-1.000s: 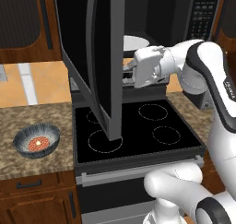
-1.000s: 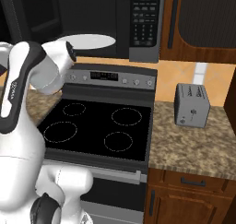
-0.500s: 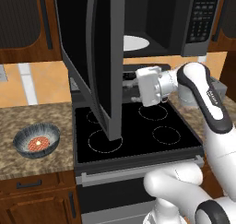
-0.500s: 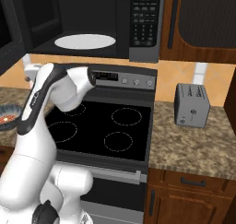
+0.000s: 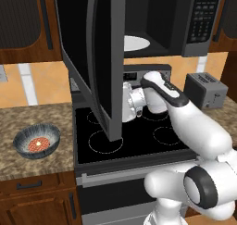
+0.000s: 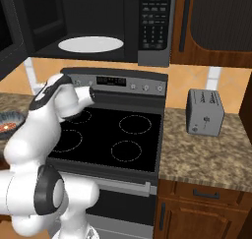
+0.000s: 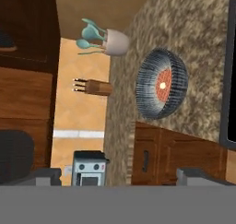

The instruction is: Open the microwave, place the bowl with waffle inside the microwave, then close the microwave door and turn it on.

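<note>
A: What is shown of the microwave (image 5: 185, 20)?

B: A wide black box is seen above the stove (image 6: 106, 134), with a button panel (image 6: 153, 24) at its right. The microwave door (image 5: 95, 57) is swung wide open to the left, edge-on in the left base view. A white round turntable (image 6: 90, 44) is seen inside.

A: Where is the bowl (image 5: 37, 141)?

B: It is set on the speckled granite counter (image 5: 32, 166), left of the stove and well apart from the microwave. It is small, round, dark blue-grey with pale streaks. The waffle (image 5: 39, 145), a reddish-orange disc with a pale centre, is held inside it. In the hand view the bowl (image 7: 162, 83) is seen turned sideways, near a pale vase (image 7: 113, 41) and a knife block (image 7: 94, 86).

A: And the gripper?

B: The arm is stretched over the stove, behind the door's edge. The gripper is hidden there, but in the hand view the fingers are seen apart. A silver toaster (image 6: 204, 112) is seen at the right.
</note>
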### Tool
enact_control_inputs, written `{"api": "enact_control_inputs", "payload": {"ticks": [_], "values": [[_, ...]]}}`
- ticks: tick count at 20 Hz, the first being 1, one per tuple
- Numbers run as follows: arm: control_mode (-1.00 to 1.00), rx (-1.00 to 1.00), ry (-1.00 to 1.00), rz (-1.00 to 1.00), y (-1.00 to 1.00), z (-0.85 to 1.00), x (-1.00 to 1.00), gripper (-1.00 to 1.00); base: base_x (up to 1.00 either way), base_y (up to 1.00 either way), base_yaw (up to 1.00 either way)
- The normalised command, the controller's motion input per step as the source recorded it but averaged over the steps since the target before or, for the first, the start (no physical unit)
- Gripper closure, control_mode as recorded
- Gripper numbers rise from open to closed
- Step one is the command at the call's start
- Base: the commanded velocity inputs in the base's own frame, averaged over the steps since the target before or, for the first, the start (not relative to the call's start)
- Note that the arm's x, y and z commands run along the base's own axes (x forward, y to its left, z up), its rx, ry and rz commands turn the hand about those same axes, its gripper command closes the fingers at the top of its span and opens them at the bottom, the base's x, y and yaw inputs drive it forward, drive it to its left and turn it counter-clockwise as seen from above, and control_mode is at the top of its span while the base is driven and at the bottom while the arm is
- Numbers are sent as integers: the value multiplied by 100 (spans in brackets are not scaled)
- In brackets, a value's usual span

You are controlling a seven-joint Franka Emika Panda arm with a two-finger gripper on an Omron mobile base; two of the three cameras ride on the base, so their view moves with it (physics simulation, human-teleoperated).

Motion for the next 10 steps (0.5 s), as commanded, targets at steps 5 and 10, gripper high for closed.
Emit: {"api": "enact_control_inputs", "payload": {"ticks": [5, 10], "values": [[-100, -16, 1, 0, 40, -34, 5, -100, 0, 0, 0], [-100, -22, 6, 5, 75, -51, 10, -100, 0, 0, 0]]}}
